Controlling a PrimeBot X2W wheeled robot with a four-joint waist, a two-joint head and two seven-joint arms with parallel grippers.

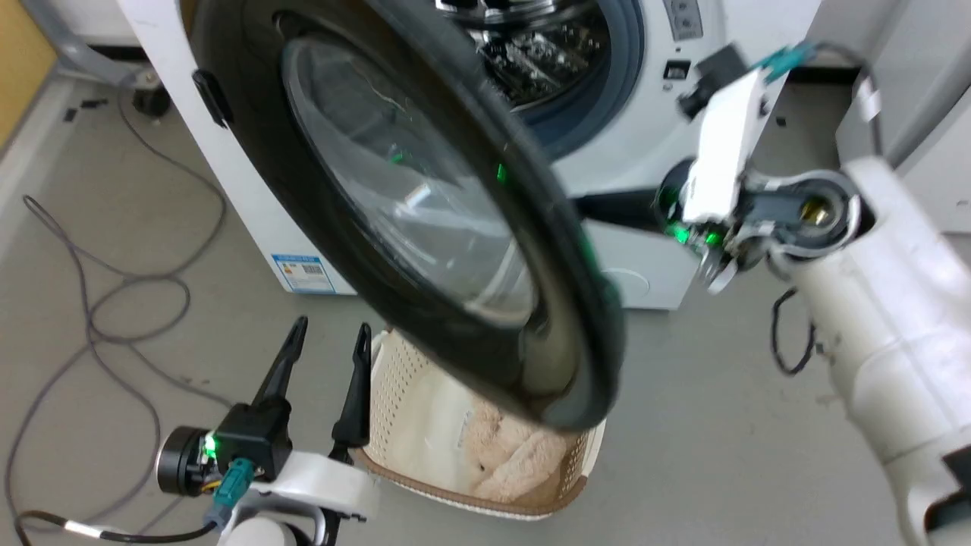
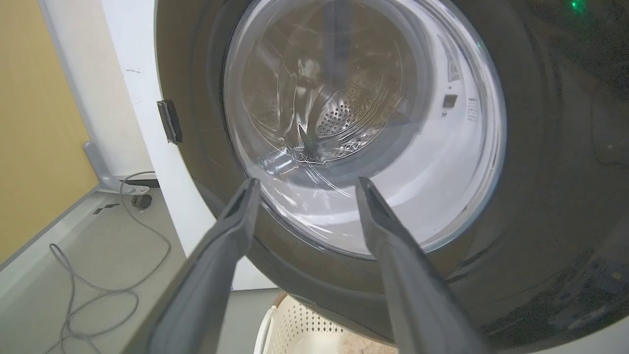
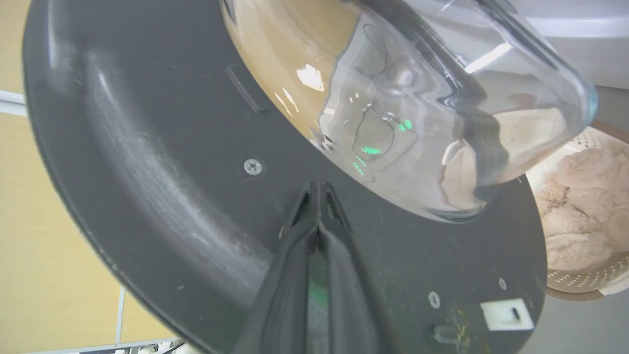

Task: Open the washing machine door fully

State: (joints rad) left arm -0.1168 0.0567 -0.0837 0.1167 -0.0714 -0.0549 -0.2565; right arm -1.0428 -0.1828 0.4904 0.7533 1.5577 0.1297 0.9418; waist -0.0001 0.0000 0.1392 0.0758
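The washing machine door [image 1: 425, 227] stands swung out before the washing machine [image 1: 630, 159], hinged at its left, with a basket [image 1: 394, 394] beneath the door's lower edge. The left gripper [image 1: 332, 326] sits before the door, left of the basket. The right gripper [image 3: 318, 189] is behind the door, tips at its inner face.

black-rimmed door [image 1: 394, 189], white machine [image 1: 622, 136], cream perforated basket [image 1: 394, 387], grey floor [image 1: 683, 425], yellow wall [image 1: 19, 68]

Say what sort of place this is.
Probably a laundry or utility room: a white front-loading washing machine, door swung out, a laundry basket of fluffy fabric, loose cables on the floor.
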